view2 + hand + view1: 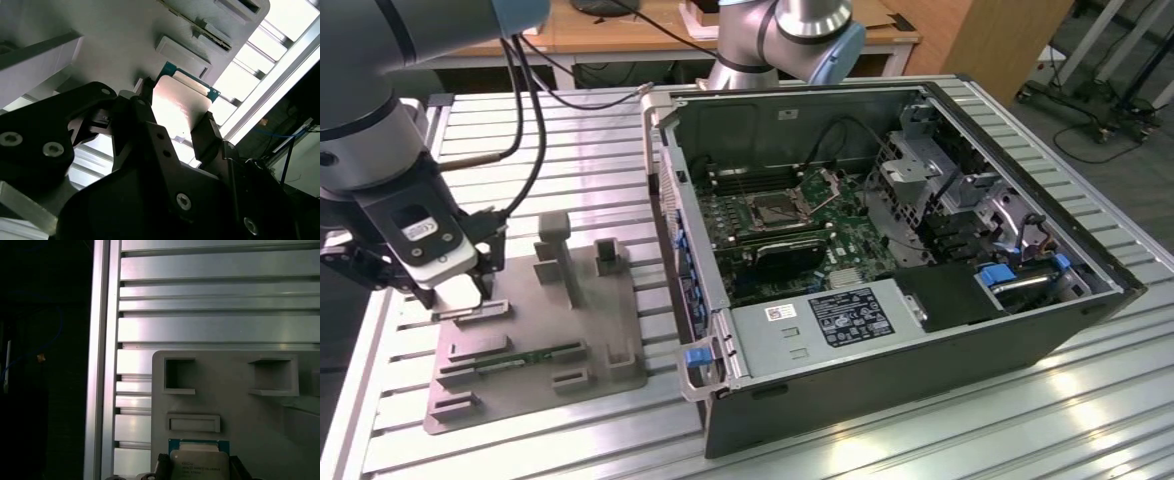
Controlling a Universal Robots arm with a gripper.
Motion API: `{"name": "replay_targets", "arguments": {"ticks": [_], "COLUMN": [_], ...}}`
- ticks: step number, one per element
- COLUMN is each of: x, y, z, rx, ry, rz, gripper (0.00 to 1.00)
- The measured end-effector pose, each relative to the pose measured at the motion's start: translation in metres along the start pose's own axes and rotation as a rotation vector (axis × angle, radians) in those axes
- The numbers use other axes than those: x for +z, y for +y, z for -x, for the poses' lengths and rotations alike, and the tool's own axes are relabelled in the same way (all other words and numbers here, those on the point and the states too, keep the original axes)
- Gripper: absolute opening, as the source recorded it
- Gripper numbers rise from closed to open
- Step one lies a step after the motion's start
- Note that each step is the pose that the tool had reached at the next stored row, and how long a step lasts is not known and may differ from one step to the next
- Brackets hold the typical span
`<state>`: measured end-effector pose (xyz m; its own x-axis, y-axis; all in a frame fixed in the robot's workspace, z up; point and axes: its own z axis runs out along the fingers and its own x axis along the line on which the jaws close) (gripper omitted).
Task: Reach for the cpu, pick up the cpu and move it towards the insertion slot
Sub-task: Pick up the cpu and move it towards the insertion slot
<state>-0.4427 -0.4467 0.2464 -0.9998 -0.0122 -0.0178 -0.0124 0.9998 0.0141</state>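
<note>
The cpu [182, 100] is a silvery square chip with a thin green rim, and it sits between my gripper's two dark fingertips [206, 131] in both wrist views. My gripper [176, 114] is shut on the cpu [200, 462] just over the far left corner of the grey fixture plate [235, 405]. In the exterior view my gripper [459, 292] hangs low over the far left end of that plate [587, 310]. The insertion slot [774, 210], a dark square socket in a shiny frame, lies on the green board inside the open computer case, well off to the exterior view's right.
The open computer case [1014, 330] fills the exterior view's right half. Upright grey posts [555, 245] rise from the fixture plate, and a green memory stick [520, 357] lies in it. A second arm's base [787, 40] stands behind the case. The slatted aluminium table [215, 290] ends near my gripper.
</note>
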Motion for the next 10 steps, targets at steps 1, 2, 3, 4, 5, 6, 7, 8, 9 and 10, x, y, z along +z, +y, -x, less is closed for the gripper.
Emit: {"name": "replay_targets", "arguments": {"ticks": [1,2,3,4,5,6,7,8,9,10], "x": [-0.0004,-0.0008,-0.0012,-0.0017,-0.0022,-0.0027,-0.0030,-0.0033,-0.0036,-0.0039], "y": [0.0000,0.0000,0.0000,0.0000,0.0000,0.0000,0.0000,0.0000,0.0001,0.0001], "z": [0.0000,0.0000,0.0000,0.0000,0.0000,0.0000,0.0001,0.0001,0.0001,0.0001], "rx": [0.000,0.000,0.000,0.000,0.000,0.000,0.000,0.000,0.000,0.000], "ry": [0.0000,-0.0001,0.0000,0.0000,0.0001,0.0001,-0.0001,-0.0002,-0.0002,-0.0001], "rz": [0.0000,0.0000,-0.0001,-0.0001,-0.0001,-0.0001,0.0000,0.0001,0.0001,0.0000], "gripper": [0.55,0.55,0.55,0.55,0.55,0.55,0.55,0.55,0.55,0.55]}}
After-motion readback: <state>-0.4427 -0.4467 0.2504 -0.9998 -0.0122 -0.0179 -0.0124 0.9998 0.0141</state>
